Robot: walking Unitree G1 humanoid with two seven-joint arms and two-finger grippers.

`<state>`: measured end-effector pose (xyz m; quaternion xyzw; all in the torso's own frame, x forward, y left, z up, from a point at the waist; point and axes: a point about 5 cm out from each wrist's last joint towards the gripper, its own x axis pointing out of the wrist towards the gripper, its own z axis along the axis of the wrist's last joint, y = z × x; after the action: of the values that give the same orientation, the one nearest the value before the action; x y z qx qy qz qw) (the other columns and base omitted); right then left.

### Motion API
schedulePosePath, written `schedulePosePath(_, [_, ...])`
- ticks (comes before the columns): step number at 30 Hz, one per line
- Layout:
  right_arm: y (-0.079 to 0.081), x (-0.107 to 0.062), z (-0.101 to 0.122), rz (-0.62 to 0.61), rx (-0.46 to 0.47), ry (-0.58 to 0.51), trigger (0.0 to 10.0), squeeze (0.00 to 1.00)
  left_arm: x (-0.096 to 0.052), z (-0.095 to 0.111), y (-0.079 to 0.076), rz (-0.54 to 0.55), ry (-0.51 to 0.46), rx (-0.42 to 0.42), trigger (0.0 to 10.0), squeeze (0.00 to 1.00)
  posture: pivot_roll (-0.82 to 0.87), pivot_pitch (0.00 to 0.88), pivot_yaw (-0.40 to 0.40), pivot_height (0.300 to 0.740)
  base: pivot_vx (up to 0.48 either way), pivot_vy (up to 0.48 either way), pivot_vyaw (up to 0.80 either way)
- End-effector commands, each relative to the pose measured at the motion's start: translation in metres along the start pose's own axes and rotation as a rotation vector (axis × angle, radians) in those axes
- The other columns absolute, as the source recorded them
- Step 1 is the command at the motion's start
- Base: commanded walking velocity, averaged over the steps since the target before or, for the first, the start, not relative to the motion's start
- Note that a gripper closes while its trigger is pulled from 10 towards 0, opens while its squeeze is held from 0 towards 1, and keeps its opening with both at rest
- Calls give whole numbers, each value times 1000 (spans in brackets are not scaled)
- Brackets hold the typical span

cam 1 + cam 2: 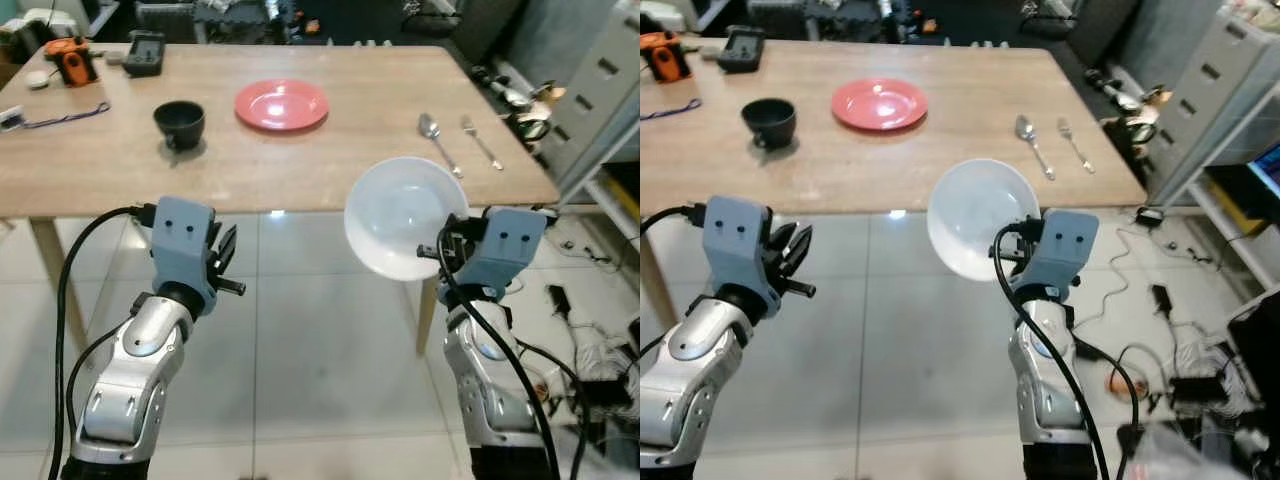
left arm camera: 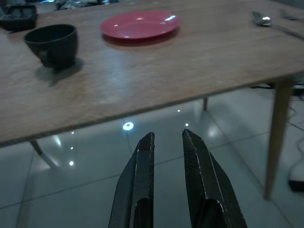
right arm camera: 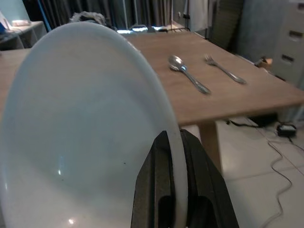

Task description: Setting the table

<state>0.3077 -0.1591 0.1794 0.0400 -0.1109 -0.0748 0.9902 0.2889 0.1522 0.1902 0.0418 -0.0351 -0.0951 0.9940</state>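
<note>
Table (image 1: 330,160) — plate (image 1: 281,104), cup (image 1: 179,122), spoon (image 1: 438,139), fork (image 1: 480,140).

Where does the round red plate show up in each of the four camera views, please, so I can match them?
Left eye view: the round red plate lies on the wooden table, upper centre.
Right eye view: upper left of centre.
Left wrist view: near the top, beyond the left gripper's fingers.
Right wrist view: I cannot find it there.
Shared landmark: the black cup, beside the plate on the robot's left.

Clamped between my right gripper's (image 3: 175,142) matt black fingers, the white bowl (image 1: 400,215) looks smooth, glossy plastic. Beyond my jaws: matt wood-grain table (image 1: 330,160), shiny metal spoon (image 1: 438,138), shiny metal fork.
</note>
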Motion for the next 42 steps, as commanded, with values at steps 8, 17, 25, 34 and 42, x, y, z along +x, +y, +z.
schedulePosePath(8, [-4,-1,0,-17,18,-4,10000,0,1,0,0,-1,-1,3,10000,0,18,45,32,740,0,0,-300])
schedulePosePath(17, [-5,-2,-2,-19,20,5,10000,0,2,-2,0,3,8,4,10000,0,18,50,35,740,0,0,-800])
schedulePosePath(25, [-5,-3,-4,-19,22,12,10000,0,2,-2,0,4,12,3,10000,0,17,53,35,740,0,0,-800])
schedulePosePath(34, [-6,-5,-9,-11,-1,28,10000,0,1,-12,2,12,46,-2,10000,0,13,58,33,740,0,0,-800])
schedulePosePath(42, [-19,-25,-56,21,-144,178,10000,0,-16,-70,18,-2,247,19,10000,0,8,63,28,740,0,0,-800])
